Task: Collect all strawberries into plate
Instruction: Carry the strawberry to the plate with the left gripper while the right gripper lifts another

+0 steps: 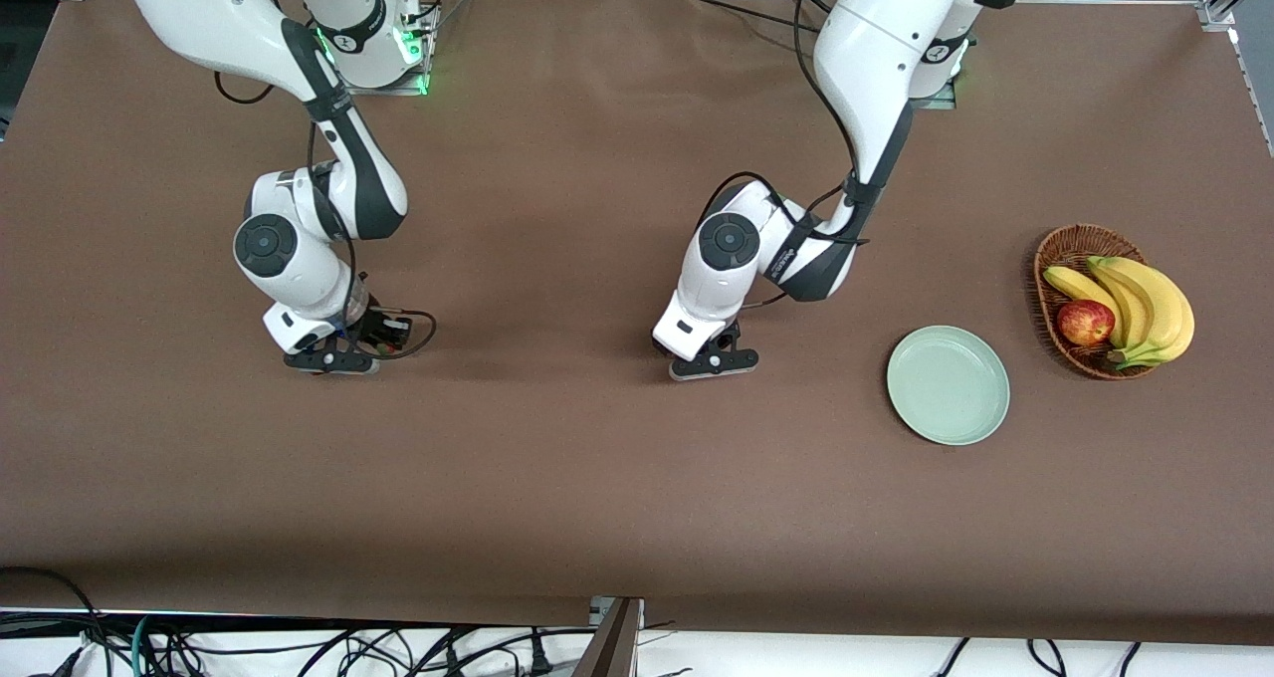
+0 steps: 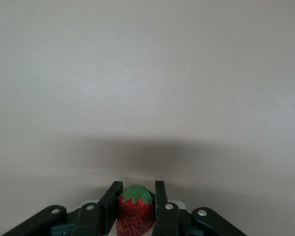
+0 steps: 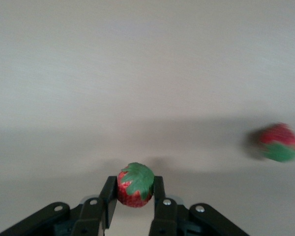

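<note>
My left gripper (image 1: pixel 712 363) is low over the table's middle and shut on a red strawberry with a green top; the left wrist view shows the berry (image 2: pixel 136 211) between the fingers of that gripper (image 2: pixel 137 187). My right gripper (image 1: pixel 333 360) is low over the table toward the right arm's end and shut on a second strawberry (image 3: pixel 135 187), gripped at the tips of that gripper (image 3: pixel 134 181). A third strawberry (image 3: pixel 280 142) lies on the cloth beside it. Only a bit of the right gripper's strawberry shows in the front view. The mint-green plate (image 1: pixel 948 385) holds nothing.
A wicker basket (image 1: pixel 1070 244) with bananas (image 1: pixel 1145 304) and a red apple (image 1: pixel 1085 322) stands beside the plate, toward the left arm's end of the table. Brown cloth covers the table. Cables hang below its near edge.
</note>
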